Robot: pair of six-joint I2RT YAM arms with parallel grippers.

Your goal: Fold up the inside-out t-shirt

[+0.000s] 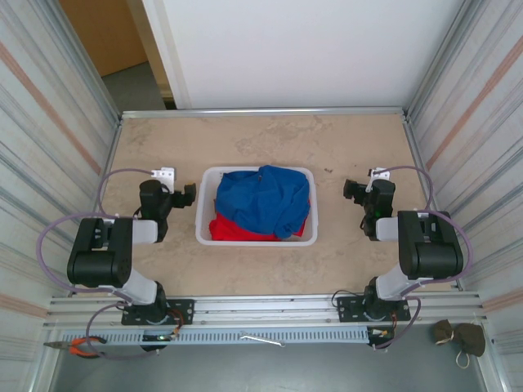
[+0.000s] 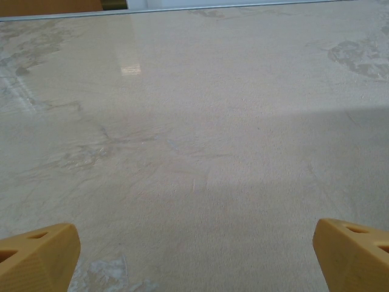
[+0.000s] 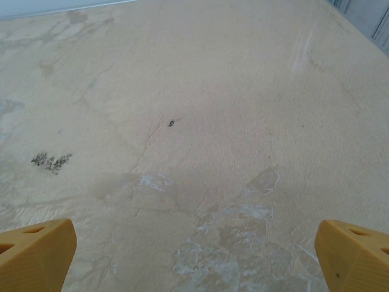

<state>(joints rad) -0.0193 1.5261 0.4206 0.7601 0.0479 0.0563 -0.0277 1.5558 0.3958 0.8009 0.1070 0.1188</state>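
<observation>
The inside-out t-shirt (image 1: 265, 198), royal blue and crumpled, lies heaped in a white basket (image 1: 203, 214) at the middle of the table, on top of a red garment (image 1: 237, 229). My left gripper (image 1: 167, 175) rests to the left of the basket, apart from it. In the left wrist view its yellow fingertips (image 2: 39, 255) stand wide apart over bare tabletop, so the left gripper (image 2: 194, 255) is open and empty. To the right of the basket sits my right gripper (image 1: 377, 174), also apart from it. Its yellow fingertips (image 3: 36, 252) are spread wide; the right gripper (image 3: 194, 255) is open and empty.
The beige marbled table (image 1: 261, 139) is walled by corrugated metal panels (image 1: 49, 122) on both sides and a white board (image 1: 302, 49) behind. Free surface lies behind the basket. Pliers (image 1: 82, 347) and a dark object (image 1: 459, 336) lie beyond the near rail.
</observation>
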